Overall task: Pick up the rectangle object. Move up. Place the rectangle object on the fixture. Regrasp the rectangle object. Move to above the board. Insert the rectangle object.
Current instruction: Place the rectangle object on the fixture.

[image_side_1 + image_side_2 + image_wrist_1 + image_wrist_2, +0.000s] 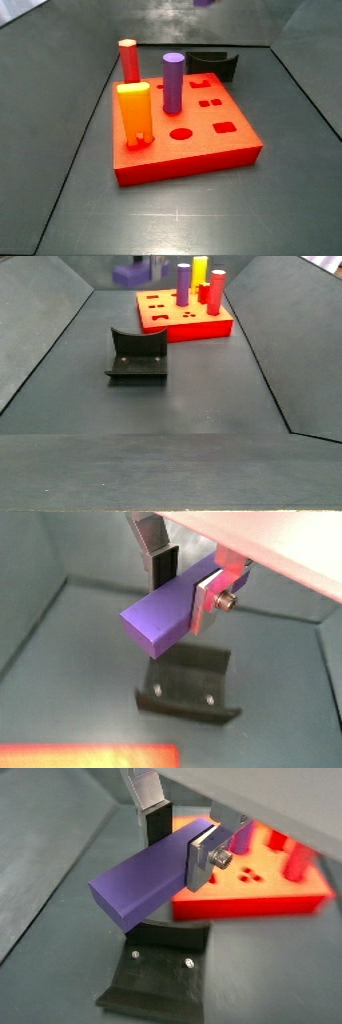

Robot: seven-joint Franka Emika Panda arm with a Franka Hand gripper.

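My gripper (187,587) is shut on the rectangle object (160,617), a purple flat-sided bar held crosswise between the fingers, also in a wrist view (140,888). It hangs in the air above the fixture (187,690), a black notched block on the floor, and does not touch it. The fixture also shows in a wrist view (158,980) and in both side views (211,65) (138,356). The red board (261,893) (187,145) (181,318) lies beyond the fixture. In a side view the gripper (142,262) and bar (132,275) sit at the picture's upper edge.
On the board stand a purple round cylinder (173,82), a yellow-orange square post (132,115) and a thin red peg (128,60). Open shaped holes (223,127) show in its top. Grey sloping walls (40,346) enclose the dark floor.
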